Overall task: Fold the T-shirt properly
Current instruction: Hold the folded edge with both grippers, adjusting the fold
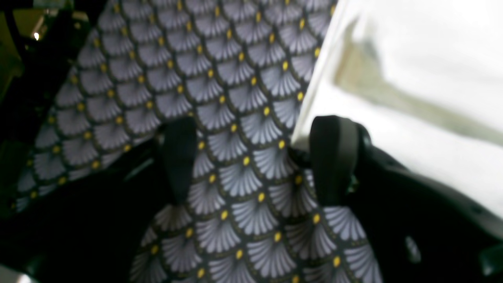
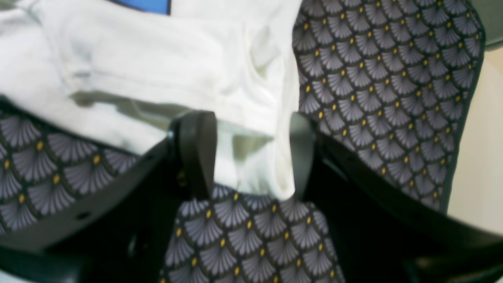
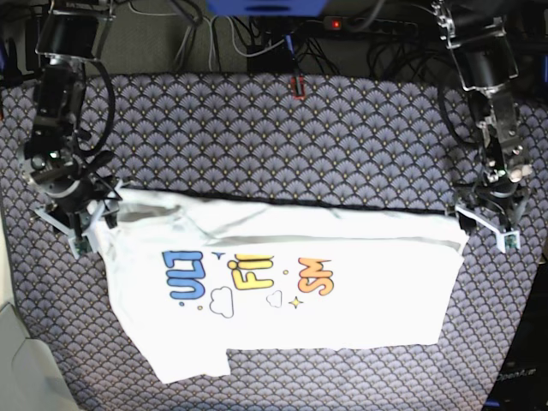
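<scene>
The T-shirt [image 3: 342, 321] lies print-up on the patterned tablecloth [image 3: 257, 128], with its far part folded over along a straight edge. My left gripper [image 3: 482, 224] stands open at the shirt's right end. In the left wrist view the left gripper [image 1: 255, 161] has only tablecloth between its jaws, and the white T-shirt [image 1: 412, 78] edge meets one finger [image 1: 334, 157]. My right gripper [image 3: 86, 224] is at the shirt's left end. In the right wrist view the right gripper [image 2: 248, 155] is open, and a loose corner of the T-shirt [image 2: 251, 157] lies between its fingers [image 2: 196, 153].
Cables and a power strip [image 3: 368, 24] run along the back behind the table. A small red item [image 3: 297, 86] sits at the cloth's far edge. A pale surface [image 3: 17, 360] shows past the cloth's front left corner.
</scene>
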